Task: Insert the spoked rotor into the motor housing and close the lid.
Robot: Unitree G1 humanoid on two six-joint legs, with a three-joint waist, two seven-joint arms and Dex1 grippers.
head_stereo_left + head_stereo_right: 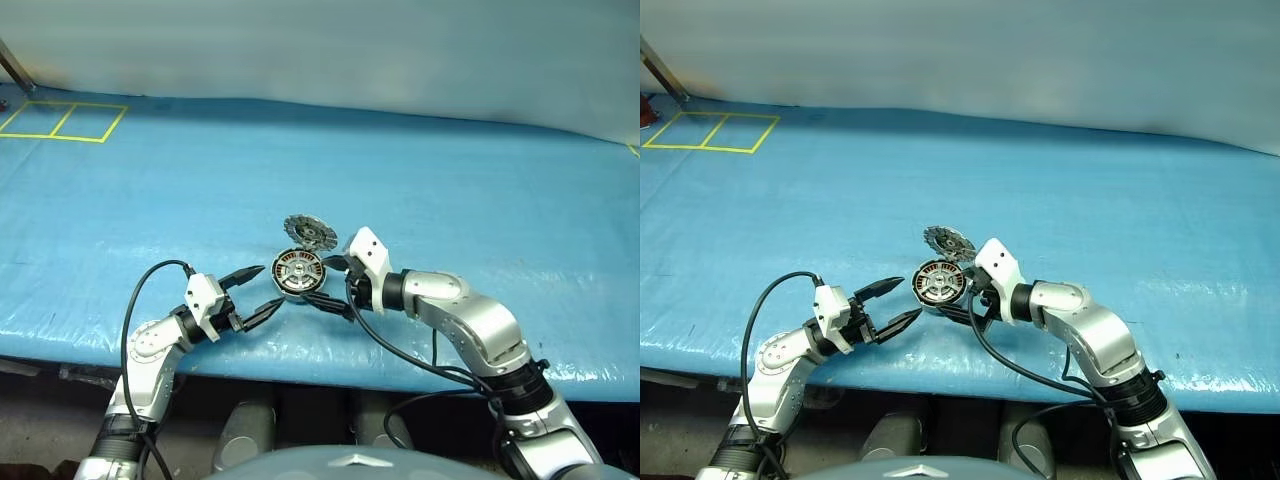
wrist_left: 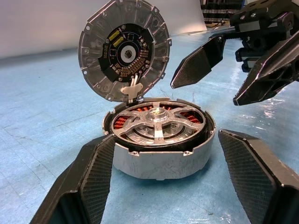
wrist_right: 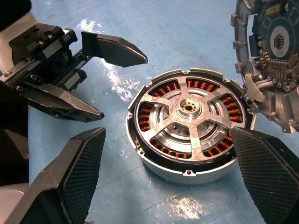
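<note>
Two steps make the task, and the first looks done: the rotor [image 3: 188, 125] sits inside the housing [image 2: 161, 161] on the blue sheet [image 1: 450, 180], though whether it is pressed fully home is hard to judge. The lid [image 2: 123, 49] stands upright on its hinge at the far edge. The left gripper [image 1: 255, 293] and the right gripper [image 1: 335, 285] both flank the housing with fingers apart, holding nothing. Next, one finger should likely push the lid down shut while the housing stays steady.
</note>
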